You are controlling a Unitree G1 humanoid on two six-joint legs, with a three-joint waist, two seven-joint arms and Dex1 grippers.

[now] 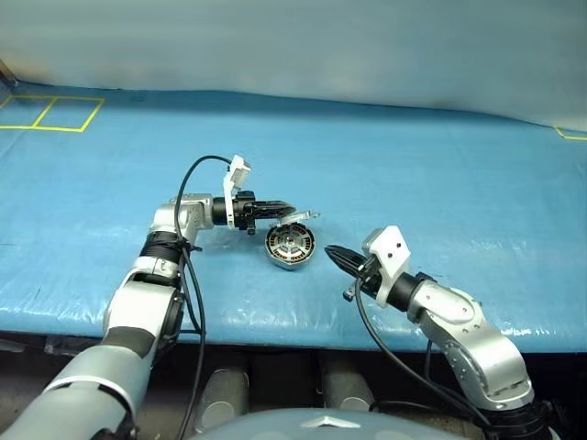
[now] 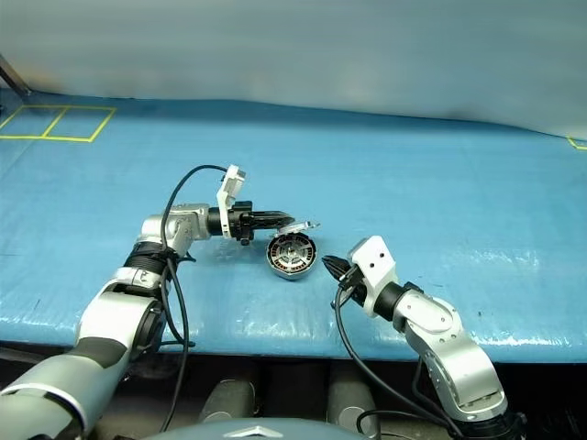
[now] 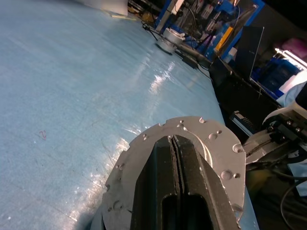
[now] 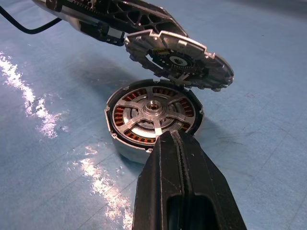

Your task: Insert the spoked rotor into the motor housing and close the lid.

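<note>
- My left pincer [image 1: 286,207], pressed together, is leaning on the lid's [image 4: 180,60] pale outer face, tipping it over the motor housing [image 1: 291,247] mid-table.
- My right pincer [image 1: 332,254], also pressed together, is waiting just beside the housing.
- Spoked rotor [image 4: 152,113] is sitting inside already, so I'm on the closing step; next, push it flat.

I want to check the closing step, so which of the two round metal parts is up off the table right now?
The lid, the notched-rim disc: it hangs tilted over the motor housing, under the left gripper's shut fingers. The housing, with copper windings, sits on the table.
</note>
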